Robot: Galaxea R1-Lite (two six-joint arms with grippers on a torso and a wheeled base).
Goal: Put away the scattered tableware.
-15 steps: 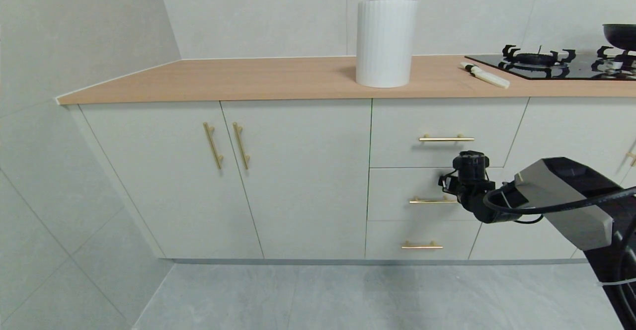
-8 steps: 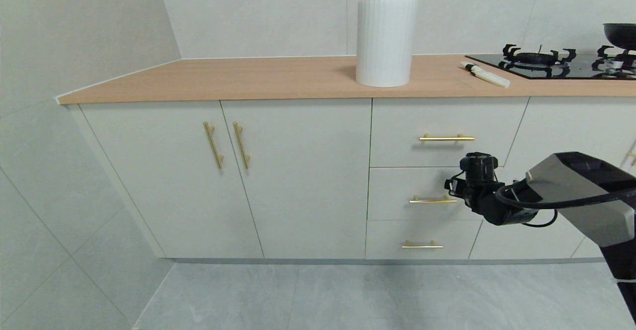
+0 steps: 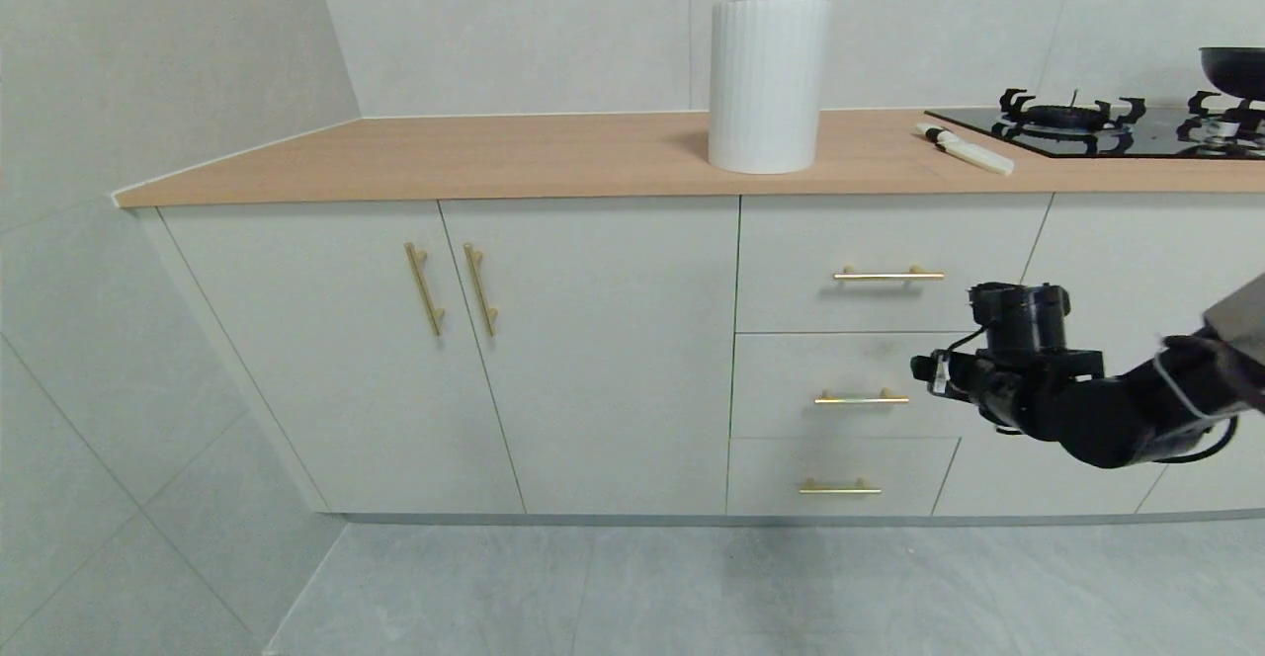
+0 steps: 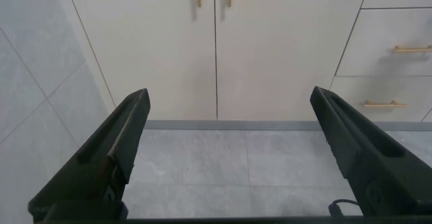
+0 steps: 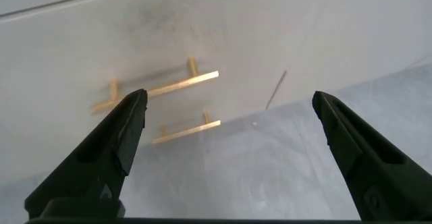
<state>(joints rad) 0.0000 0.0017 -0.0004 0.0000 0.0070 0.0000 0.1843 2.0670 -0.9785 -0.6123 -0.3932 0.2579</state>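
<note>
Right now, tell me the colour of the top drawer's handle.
Gold, with a brass-like shine. The top drawer handle shows best in the head view.

Bright, even, soft light; faint shadow left of white canister (image 3: 768,83); wide-angle bowing at edges.

Wide-spread pincer (image 5: 228,97) facing two gold drawer handles (image 5: 165,86)
</note>
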